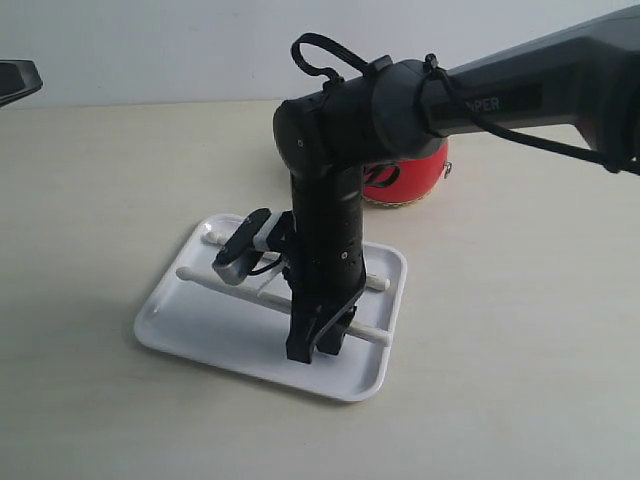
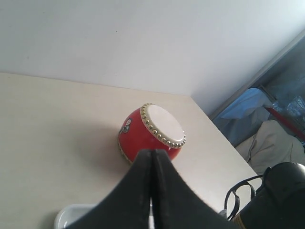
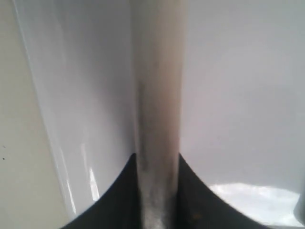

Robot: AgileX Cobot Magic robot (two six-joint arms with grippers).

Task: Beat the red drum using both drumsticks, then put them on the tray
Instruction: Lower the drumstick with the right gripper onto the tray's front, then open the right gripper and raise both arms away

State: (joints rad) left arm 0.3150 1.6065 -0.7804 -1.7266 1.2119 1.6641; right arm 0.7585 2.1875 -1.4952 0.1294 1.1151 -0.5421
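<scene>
Exterior view, right arm (image 1: 325, 210) pointing down, jaws gripping drumstick (image 1: 374, 336) on tray (image 1: 200, 330)

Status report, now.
Left gripper shut, empty. Right gripper shut on one drumstick, down at the tray. Other drumstick lies in tray. Nothing blocking.

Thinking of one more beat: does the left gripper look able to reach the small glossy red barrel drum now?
Probably yes: bare table lies between the shut left gripper and the red drum; the right gripper is at the white plastic tray, clamping a pale wooden drumstick.
</scene>
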